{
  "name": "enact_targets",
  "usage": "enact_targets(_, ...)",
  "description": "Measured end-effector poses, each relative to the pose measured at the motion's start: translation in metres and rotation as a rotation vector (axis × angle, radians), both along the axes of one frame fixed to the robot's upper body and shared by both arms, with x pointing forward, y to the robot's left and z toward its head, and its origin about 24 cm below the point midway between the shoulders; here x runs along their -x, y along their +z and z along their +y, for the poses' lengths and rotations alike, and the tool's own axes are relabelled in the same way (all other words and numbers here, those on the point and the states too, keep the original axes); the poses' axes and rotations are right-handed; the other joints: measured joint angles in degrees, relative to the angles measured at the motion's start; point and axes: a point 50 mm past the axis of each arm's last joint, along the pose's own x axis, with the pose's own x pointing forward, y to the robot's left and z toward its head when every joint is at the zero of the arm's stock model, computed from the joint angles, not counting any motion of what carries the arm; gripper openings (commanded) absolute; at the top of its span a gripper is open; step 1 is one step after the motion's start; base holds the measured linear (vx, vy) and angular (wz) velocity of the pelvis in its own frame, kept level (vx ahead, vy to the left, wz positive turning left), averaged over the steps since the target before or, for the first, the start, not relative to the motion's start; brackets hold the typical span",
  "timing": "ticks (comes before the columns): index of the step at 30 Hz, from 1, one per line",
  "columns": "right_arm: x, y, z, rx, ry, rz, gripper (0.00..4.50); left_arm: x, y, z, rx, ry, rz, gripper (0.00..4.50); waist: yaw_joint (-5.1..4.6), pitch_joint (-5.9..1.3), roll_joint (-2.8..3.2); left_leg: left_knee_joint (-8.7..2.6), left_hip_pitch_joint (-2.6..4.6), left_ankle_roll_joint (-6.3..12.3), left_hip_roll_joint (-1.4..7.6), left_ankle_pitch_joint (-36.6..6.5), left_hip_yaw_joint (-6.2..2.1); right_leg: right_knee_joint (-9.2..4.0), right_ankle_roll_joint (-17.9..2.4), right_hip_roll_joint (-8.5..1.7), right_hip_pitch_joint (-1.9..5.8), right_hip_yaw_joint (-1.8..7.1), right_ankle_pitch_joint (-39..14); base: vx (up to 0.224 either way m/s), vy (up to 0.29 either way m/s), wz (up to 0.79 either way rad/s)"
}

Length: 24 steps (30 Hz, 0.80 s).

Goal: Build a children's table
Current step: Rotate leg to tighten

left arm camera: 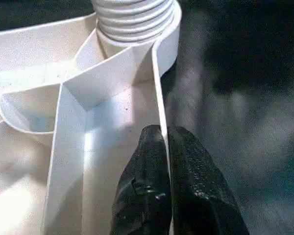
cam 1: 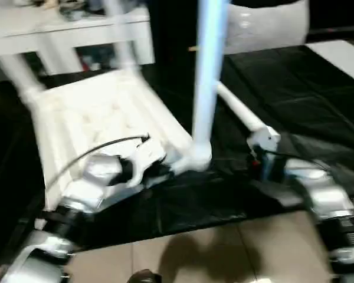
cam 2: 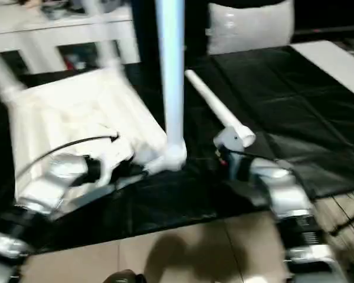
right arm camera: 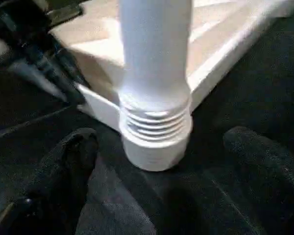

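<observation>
The table top (cam 1: 100, 127) lies underside up on the black-covered work surface (cam 1: 295, 94), its near corner close to that surface's front edge. The left gripper (left arm camera: 165, 161) is closed on the top's thin rim wall, one finger on each side, just beside the near corner socket (right arm camera: 154, 147).

An upright leg (cam 1: 209, 71) stands in that socket with its threaded rings exposed above the collar, which suggests it is not fully seated. The right gripper (right arm camera: 157, 161) hangs wide open, fingers either side of the socket and touching nothing. A loose leg (cam 1: 239, 115) lies on the cloth just behind it.

Risks, as judged:
- The unseated leg may tilt or cross-thread if turned off-axis.
- The pinch on the narrow rim may slip, letting the top rotate.
- The open fingers may knock the loose leg.
</observation>
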Motion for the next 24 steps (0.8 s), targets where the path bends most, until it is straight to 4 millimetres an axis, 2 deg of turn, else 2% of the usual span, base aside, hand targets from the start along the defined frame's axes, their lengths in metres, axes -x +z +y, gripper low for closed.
enact_targets(4,0.004,-0.002,0.007,0.035,0.107,0.020,4.46,0.003,0.002,-0.004,-0.018,-0.121,0.004,0.00,0.79,-0.01,-0.02,0.01,0.03,0.08,-0.03,0.04,0.20,0.01,-0.01,-0.10,0.02,0.09,0.01,0.000,0.000,0.00)
enact_targets(9,0.004,0.001,0.015,0.042,0.196,0.030,4.46,0.004,0.003,-0.008,-0.036,-0.209,0.004,0.00,0.88,-0.01,-0.03,0.01,0.09,0.13,0.01,0.08,0.28,0.09,-0.01,-0.11,0.00,0.13,0.02,0.000,0.000,0.00)
enact_targets(10,0.004,0.001,0.016,0.041,0.202,0.031,4.20,0.004,0.004,-0.008,-0.038,-0.220,0.005,0.00,0.88,-0.01,-0.03,0.01,0.09,0.13,0.02,0.08,0.29,0.09,-0.01,-0.10,-0.01,0.12,0.02,0.000,0.000,0.00)
enact_targets(13,0.003,-0.001,0.020,0.033,0.222,0.052,4.07,0.005,0.004,-0.009,-0.041,-0.245,0.003,0.00,0.73,-0.02,-0.03,0.01,0.08,0.13,0.06,0.08,0.36,0.10,-0.01,-0.10,-0.05,0.12,0.02,0.000,0.000,0.00)
enact_targets(16,0.002,-0.002,0.022,0.033,0.237,0.062,3.69,0.005,0.004,-0.009,-0.047,-0.255,-0.004,0.00,0.74,-0.02,-0.03,0.01,0.08,0.13,0.07,0.08,0.38,0.10,-0.01,-0.10,-0.06,0.12,0.02,0.000,0.000,0.00)
enact_targets(20,0.001,-0.001,0.025,0.044,0.263,0.064,3.48,0.004,0.003,-0.008,-0.049,-0.259,-0.009,0.00,0.74,-0.02,-0.05,0.01,0.10,0.13,0.08,0.08,0.38,0.13,-0.01,-0.10,-0.06,0.13,0.02,0.000,0.000,0.00)
enact_targets(21,0.001,-0.001,0.025,0.044,0.263,0.065,3.20,0.004,0.003,-0.008,-0.049,-0.259,-0.009,0.00,0.74,-0.02,-0.05,0.01,0.10,0.13,0.08,0.08,0.38,0.13,-0.01,-0.10,-0.06,0.13,0.02,0.000,0.000,0.00)
enact_targets(24,0.002,-0.002,0.025,0.040,0.271,0.075,3.11,0.004,0.003,-0.008,-0.050,-0.258,-0.009,0.00,0.70,-0.02,-0.05,0.01,0.12,0.12,0.09,0.09,0.39,0.17,-0.01,-0.09,-0.06,0.13,0.02,0.000,0.000,0.00)
